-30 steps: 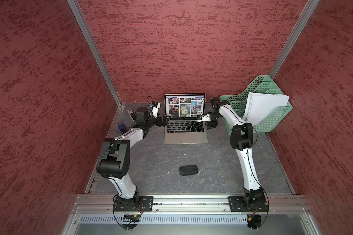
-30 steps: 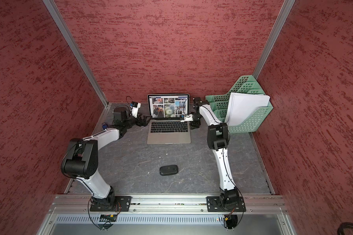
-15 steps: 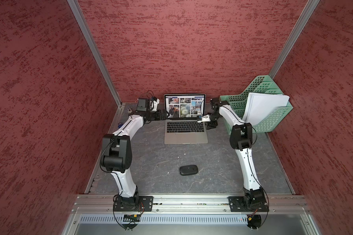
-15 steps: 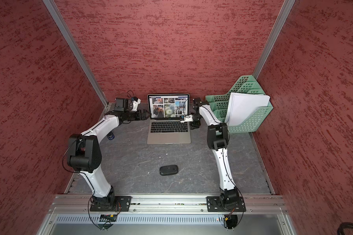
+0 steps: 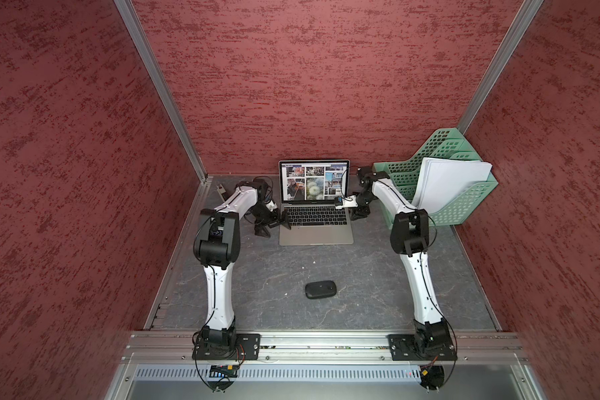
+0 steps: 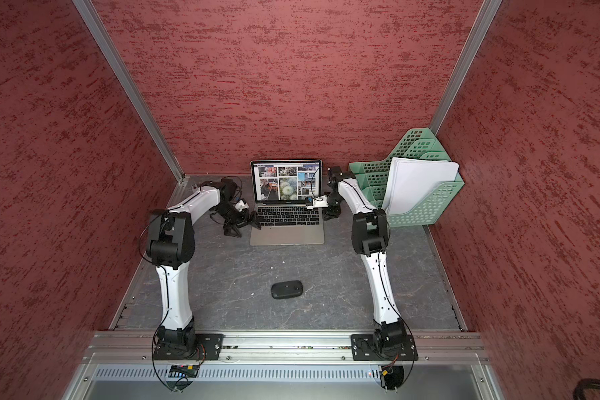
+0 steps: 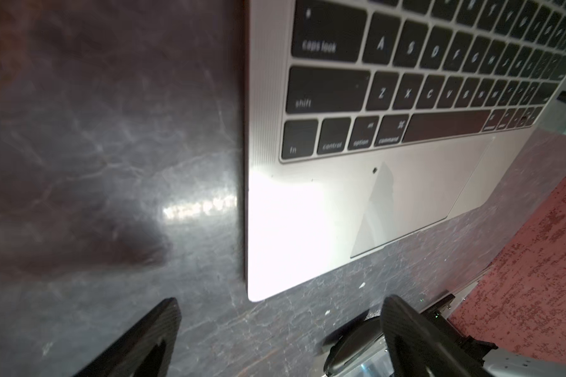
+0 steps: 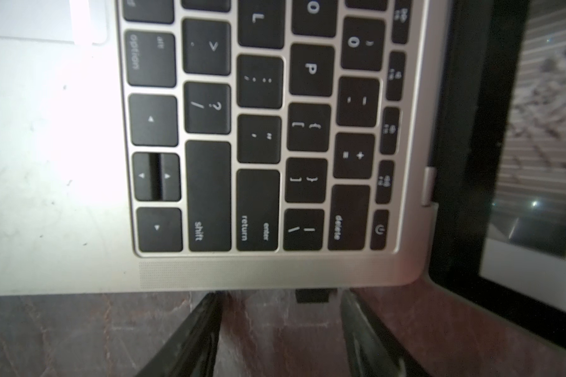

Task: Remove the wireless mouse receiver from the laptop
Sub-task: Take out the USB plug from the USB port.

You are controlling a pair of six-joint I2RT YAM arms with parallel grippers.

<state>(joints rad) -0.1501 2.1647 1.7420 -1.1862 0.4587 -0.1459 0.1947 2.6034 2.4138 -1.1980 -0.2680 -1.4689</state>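
A: The wireless mouse receiver (image 8: 311,295)? A blurred dark stub in the right wrist view. Only its outer end shows past the laptop (image 8: 275,274).
B: In both top views, at the laptop's three o'clock edge, it's too small to tell.
A: The frame edges cut off the laptop and the fingers of the right hand (image 8: 278,295) and left hand (image 7: 280,300).
B: A dark rounded shape (image 7: 350,354) sits half hidden behind a left finger (image 7: 412,333).
A: That small thing (image 5: 220,189) at the eleven o'clock corner of the table (image 5: 291,270) is unreadable.
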